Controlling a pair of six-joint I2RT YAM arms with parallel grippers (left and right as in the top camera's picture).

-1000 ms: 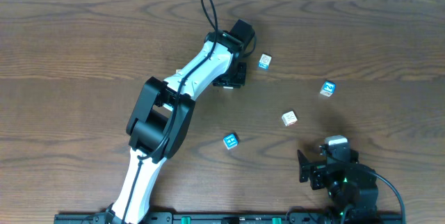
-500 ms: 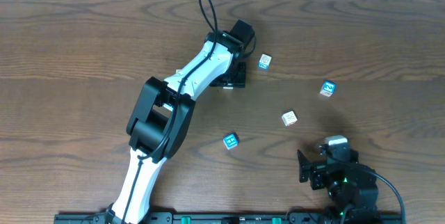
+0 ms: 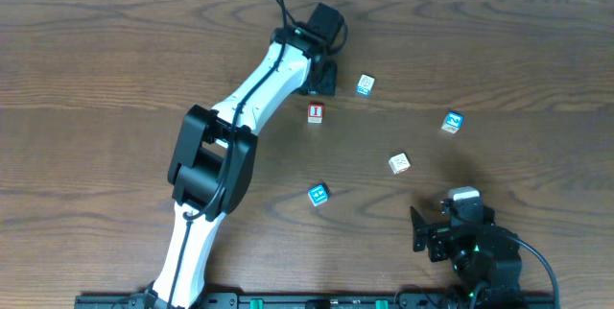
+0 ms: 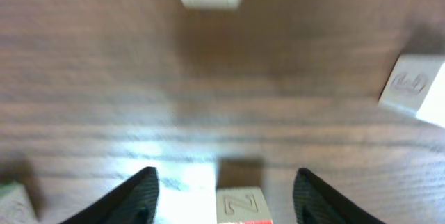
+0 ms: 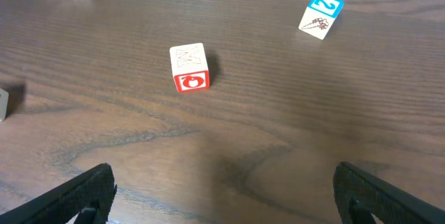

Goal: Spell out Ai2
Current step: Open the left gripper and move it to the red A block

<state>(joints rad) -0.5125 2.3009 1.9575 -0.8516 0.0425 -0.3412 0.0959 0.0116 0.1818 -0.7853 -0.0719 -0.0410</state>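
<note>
Left gripper (image 4: pixel 226 177) stands wide open with nothing clamped. Its two dark, matte, wedge-shaped fingers (image 4: pixel 139 196) flank a pale wooden cube (image 4: pixel 241 206) with a carved Z on top and a red band at the frame's edge, and bare table shows on either side of it. Right gripper (image 5: pixel 222 175) is likewise spread wide and empty, its black fingertips (image 5: pixel 76 193) at the bottom corners of its own view. Each block is a small, square-edged cube of light wood with coloured faces. The table (image 3: pixel 96 59) is dark brown wood with long streaky grain and a soft sheen. From overhead, the red I block (image 3: pixel 315 112) lies just on the near side of the left gripper, apart from it. The blue 2 block (image 3: pixel 453 122) sits well off to the right, turned askew to the grain, with a faint drawing on its pale side face. Left arm (image 3: pixel 261 96), a white shell with black joints, stretches diagonally from the near edge toward the far centre. The right arm (image 3: pixel 470 247) sits folded compactly at the near right edge.
</note>
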